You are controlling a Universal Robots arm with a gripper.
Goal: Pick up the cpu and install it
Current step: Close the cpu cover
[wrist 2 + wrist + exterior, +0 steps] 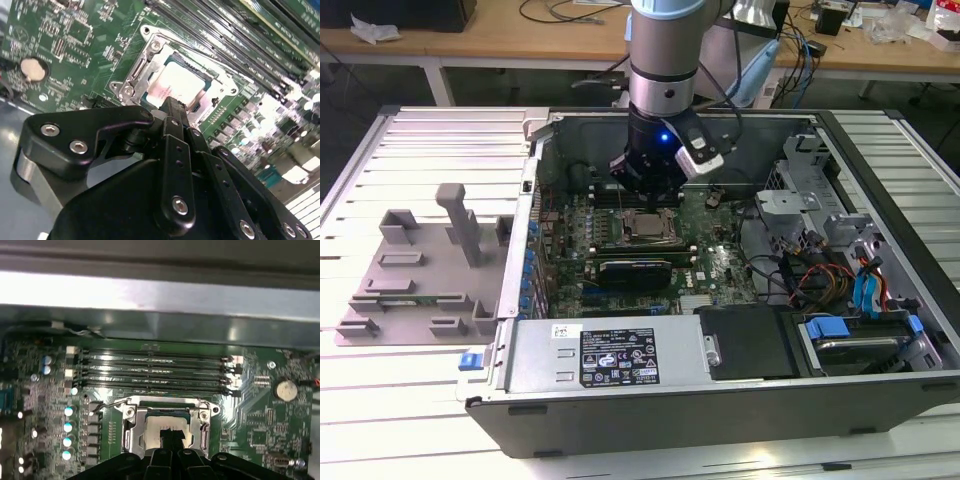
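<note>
This looks like a robotics lab or workshop. An opened computer case point(720, 420) lies on a slatted tabletop point(420, 150). Workbenches point(520, 45) strewn with cables point(560, 12) stand behind.

Open computer case point(720, 420) lying on a slatted counter point(380, 400).
Its green circuit board point(725, 265) lies exposed. A grey plastic stand point(420, 270) sits at the exterior view's left, a labelled metal box point(610, 350) lines the near wall, and blue cables point(870, 290) bunch at the right.
</note>
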